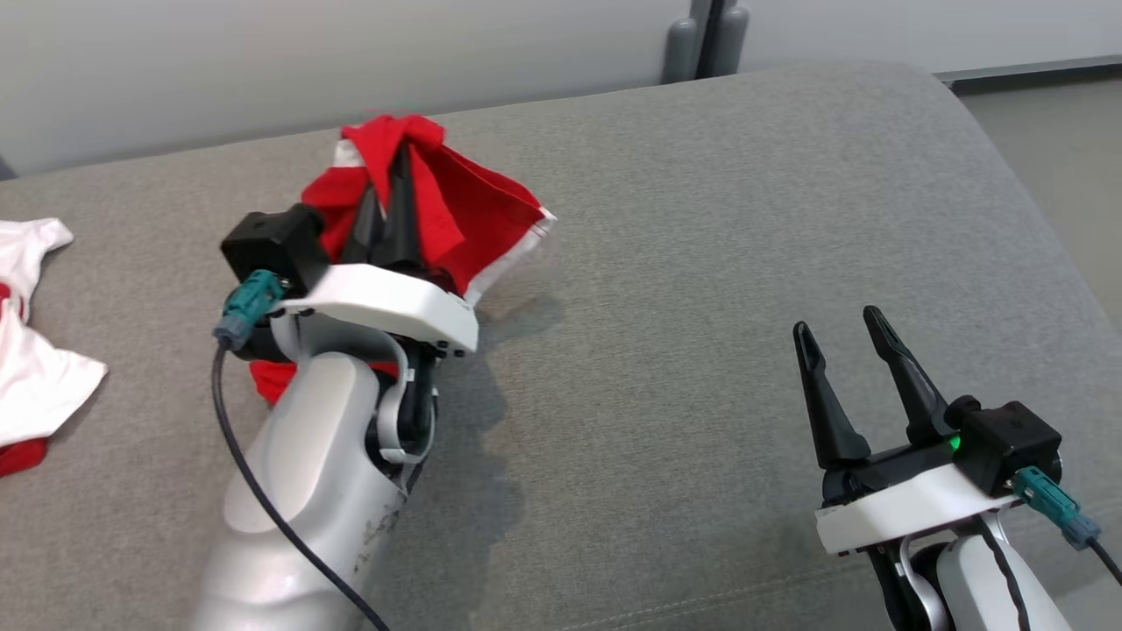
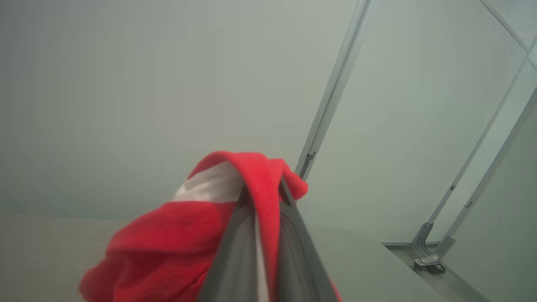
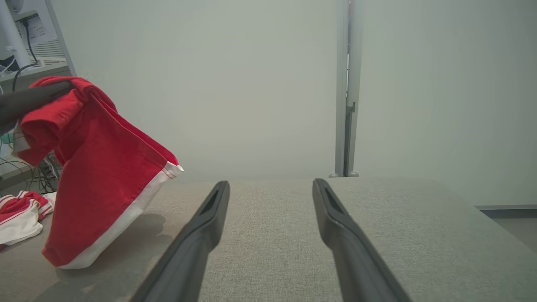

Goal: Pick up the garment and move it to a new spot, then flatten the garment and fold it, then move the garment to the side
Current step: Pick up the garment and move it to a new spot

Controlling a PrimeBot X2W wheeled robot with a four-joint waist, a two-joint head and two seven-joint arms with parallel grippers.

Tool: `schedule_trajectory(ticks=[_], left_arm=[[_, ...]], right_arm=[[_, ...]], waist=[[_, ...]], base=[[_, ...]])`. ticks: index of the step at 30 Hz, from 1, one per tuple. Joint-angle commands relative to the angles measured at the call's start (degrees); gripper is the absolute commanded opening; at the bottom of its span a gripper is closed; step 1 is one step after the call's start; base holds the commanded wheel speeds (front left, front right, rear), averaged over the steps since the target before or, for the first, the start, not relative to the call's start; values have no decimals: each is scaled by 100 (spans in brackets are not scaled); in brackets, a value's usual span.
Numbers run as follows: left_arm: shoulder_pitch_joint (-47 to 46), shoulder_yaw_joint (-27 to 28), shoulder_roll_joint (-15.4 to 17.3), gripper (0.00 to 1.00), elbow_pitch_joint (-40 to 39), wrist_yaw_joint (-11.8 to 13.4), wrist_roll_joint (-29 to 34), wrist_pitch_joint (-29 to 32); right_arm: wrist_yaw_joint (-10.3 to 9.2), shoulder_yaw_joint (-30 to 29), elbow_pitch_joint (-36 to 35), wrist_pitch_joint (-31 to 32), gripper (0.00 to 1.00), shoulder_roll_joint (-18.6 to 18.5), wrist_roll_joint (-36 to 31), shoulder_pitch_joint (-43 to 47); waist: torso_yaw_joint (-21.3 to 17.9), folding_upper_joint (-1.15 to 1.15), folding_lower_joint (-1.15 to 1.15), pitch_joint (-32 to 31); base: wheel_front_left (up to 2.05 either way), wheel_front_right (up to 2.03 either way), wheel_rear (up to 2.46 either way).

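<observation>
The garment (image 1: 456,210) is red with white trim and hangs bunched from my left gripper (image 1: 396,153), which is shut on its top edge above the grey padded surface (image 1: 701,263). In the left wrist view the red cloth (image 2: 168,243) drapes over the closed fingers (image 2: 293,235). From the right wrist view the garment (image 3: 105,176) dangles at the left, its white hem low over the surface, whether touching I cannot tell. My right gripper (image 1: 841,329) stands open at the lower right, nothing between its fingers (image 3: 201,226), well apart from the garment.
Another white and red garment (image 1: 26,350) lies crumpled at the left edge of the surface. A pale wall with a grey post (image 1: 710,35) runs behind. The surface's rounded right edge (image 1: 1034,193) drops to the floor.
</observation>
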Motion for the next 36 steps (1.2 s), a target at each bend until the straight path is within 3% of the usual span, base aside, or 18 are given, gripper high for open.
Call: schedule_trajectory(ticks=[1,8,15,17,18,23,32,33,34,36], left_arm=[[-103,-2,135,0,-193,81,-103,-33],[-275,-895,135,0,72,401,-469,-33],[-422,-1614,135,0,569,344,-1052,-33],[-426,-1865,135,31,661,329,-1259,-33],[-425,-1990,135,36,697,321,-1371,-33],[-465,-2492,135,41,891,353,-1725,-33],[-511,-2904,135,46,1097,400,-1944,-33],[-517,-2938,135,67,1096,398,-1951,-33],[-520,-2963,135,100,1091,408,-1954,-33],[-525,-2973,135,100,1044,437,-1918,-33]], right_arm=[[8,88,-144,-68,100,3,38,5],[8,193,-24,-68,100,54,144,17],[8,244,22,-68,100,79,167,-46],[8,247,30,-68,100,84,163,-61],[8,248,35,-68,100,86,161,-69],[8,277,68,-68,100,97,156,-119],[8,332,154,-68,100,106,160,-120],[8,331,163,-68,100,106,160,-114],[8,333,169,-68,100,105,160,-109],[8,325,172,-68,100,93,162,-90]], waist=[[-262,0,0,-52],[-816,0,0,-1],[-1038,0,0,137],[-1057,0,0,156],[-1063,0,0,169],[-1026,0,0,206],[-878,0,0,119],[-856,0,0,94],[-838,0,0,75],[-780,0,0,19]], base=[[0,0,0],[0,0,0],[0,0,0],[0,0,0],[0,0,0],[0,0,0],[0,0,0],[0,0,0],[0,0,0],[0,0,0]])
